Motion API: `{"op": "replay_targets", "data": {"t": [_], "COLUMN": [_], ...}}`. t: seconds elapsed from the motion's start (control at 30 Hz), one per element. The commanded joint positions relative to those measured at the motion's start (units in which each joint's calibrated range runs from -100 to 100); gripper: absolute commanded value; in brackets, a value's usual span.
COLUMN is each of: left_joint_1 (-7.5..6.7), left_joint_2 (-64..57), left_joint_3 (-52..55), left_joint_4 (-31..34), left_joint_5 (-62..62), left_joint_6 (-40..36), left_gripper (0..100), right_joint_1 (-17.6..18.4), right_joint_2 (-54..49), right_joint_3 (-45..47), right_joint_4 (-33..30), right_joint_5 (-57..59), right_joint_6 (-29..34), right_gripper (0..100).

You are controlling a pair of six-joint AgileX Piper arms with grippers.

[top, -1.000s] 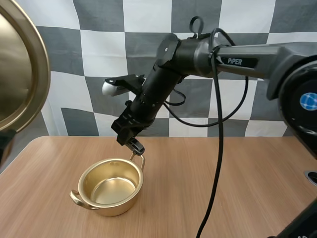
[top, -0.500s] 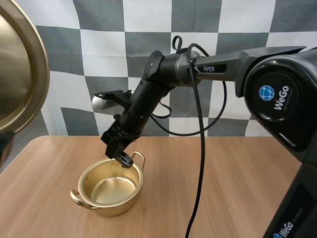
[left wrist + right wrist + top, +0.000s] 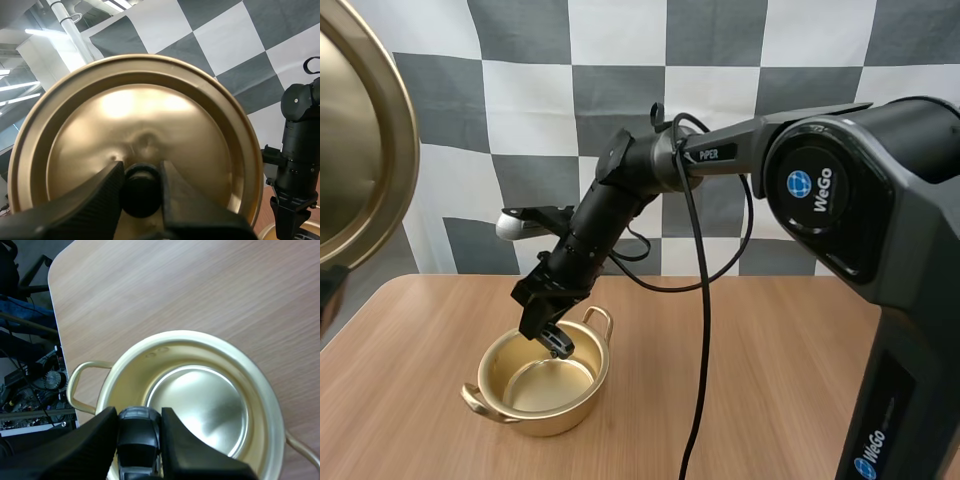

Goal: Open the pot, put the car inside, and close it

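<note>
Now, pot: a shallow, round, brass-coloured metal pot point(image 3: 545, 418) with two looped handles stands open and empty on the pale wood-grain table point(image 3: 770, 380). Its inside is polished smooth and its flat bottom is mirror-bright.
Car: a small dark toy car point(image 3: 139, 437) with a glossy body is pinched between the black fingers of the right gripper point(image 3: 552, 340). It hangs just above the pot's mouth, nearer the rim than the middle.
Right gripper: clamped on the car, pointing down into the pot, with its ribbed faces pressed against the car's sides.
Lid: a round, brass-coloured metal lid point(image 3: 145, 115), domed and shiny, is held high and well away from the pot.
Left gripper: the left gripper point(image 3: 142, 170) is closed around the lid's round black knob point(image 3: 141, 195).
Stage: opening looks done; the car is about to go in.
Risk, release: let go this close to the rim, the car could clip the edge and tumble onto the table.
Risk, surface: hard metal gives no cushion, so a high drop may make the car bounce or roll.
Risk, pot: it looks light, and a finger catching the rim or handle could push it along the table.
Risk, lid: gripped only by a small smooth knob, it could tilt or slip and seat crookedly.
</note>
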Motion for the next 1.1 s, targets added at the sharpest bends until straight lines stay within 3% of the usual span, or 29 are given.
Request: {"op": "replay_targets", "data": {"t": [0.0, 0.27, 1.07], "left_joint_1": [0.04, 0.04, 0.04], "left_joint_2": [0.0, 0.0, 0.0], "left_joint_3": [0.0, 0.0, 0.0], "left_joint_4": [0.0, 0.0, 0.0], "left_joint_5": [0.0, 0.0, 0.0], "left_joint_6": [0.0, 0.0, 0.0], "left_gripper": [0, 0, 0], "right_joint_1": [0.5, 2.0, 2.0], "right_joint_2": [1.4, 3.9, 8.3], "right_joint_3": [-0.1, -0.1, -0.1], "right_joint_4": [-0.1, 0.2, -0.2], "right_joint_5": [0.1, 0.1, 0.1], "right_joint_6": [-0.3, -0.9, -2.0], "right_gripper": [0, 0, 0]}}
